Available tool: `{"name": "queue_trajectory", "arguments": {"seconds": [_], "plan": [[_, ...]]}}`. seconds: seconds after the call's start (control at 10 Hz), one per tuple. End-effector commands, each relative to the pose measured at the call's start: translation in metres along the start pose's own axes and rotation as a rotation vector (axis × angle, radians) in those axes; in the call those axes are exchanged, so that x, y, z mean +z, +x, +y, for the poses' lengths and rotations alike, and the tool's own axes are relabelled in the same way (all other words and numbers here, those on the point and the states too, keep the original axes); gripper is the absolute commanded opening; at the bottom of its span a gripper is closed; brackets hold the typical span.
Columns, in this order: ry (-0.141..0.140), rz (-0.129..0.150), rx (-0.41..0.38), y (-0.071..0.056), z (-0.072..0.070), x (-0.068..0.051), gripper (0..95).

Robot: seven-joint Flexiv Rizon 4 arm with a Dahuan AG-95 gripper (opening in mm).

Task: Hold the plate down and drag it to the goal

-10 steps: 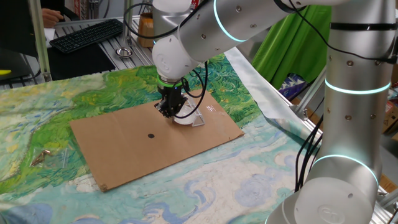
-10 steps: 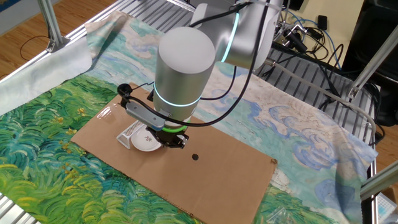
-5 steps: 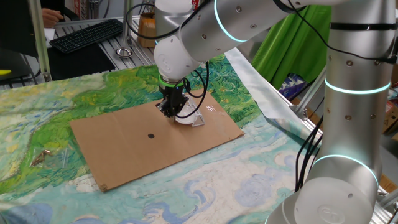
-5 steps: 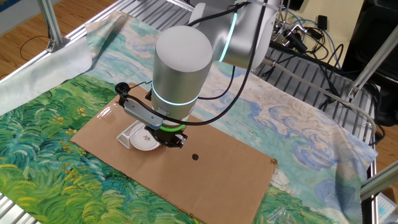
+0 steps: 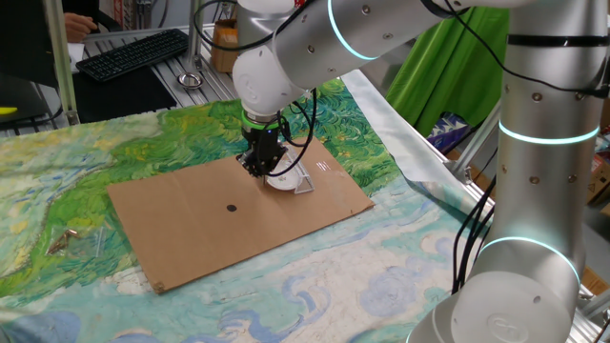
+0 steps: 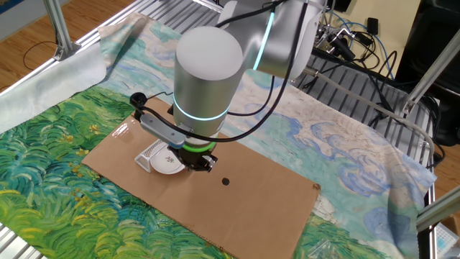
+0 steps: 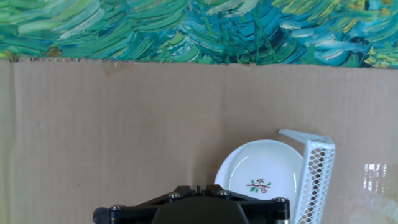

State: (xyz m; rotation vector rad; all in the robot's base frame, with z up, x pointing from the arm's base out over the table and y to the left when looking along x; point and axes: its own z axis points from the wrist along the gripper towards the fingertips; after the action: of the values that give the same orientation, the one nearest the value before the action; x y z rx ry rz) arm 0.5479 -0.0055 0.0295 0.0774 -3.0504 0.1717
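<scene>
Near the cardboard sheet's [image 5: 238, 214] far-right corner, the clenched gripper [image 5: 259, 168] hovers beside the plate [image 7: 258, 177], snug against the goal [image 7: 316, 174]; best keep any pressure vertical, nudging gently so nothing tips.

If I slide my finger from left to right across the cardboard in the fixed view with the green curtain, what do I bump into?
Small black dot → gripper → plate → goal.
</scene>
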Motion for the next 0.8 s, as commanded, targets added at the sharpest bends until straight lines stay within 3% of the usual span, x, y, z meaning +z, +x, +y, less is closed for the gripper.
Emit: {"name": "queue_trajectory", "arguments": {"seconds": [0.1,0.5,0.8], "plan": [[0.0,0.005,-0.003,-0.002,-0.001,-0.003,0.0],[0.03,0.008,-0.035,-0.001,-0.006,-0.006,0.0],[0.033,0.008,-0.049,0.001,-0.013,-0.006,0.0]]}}
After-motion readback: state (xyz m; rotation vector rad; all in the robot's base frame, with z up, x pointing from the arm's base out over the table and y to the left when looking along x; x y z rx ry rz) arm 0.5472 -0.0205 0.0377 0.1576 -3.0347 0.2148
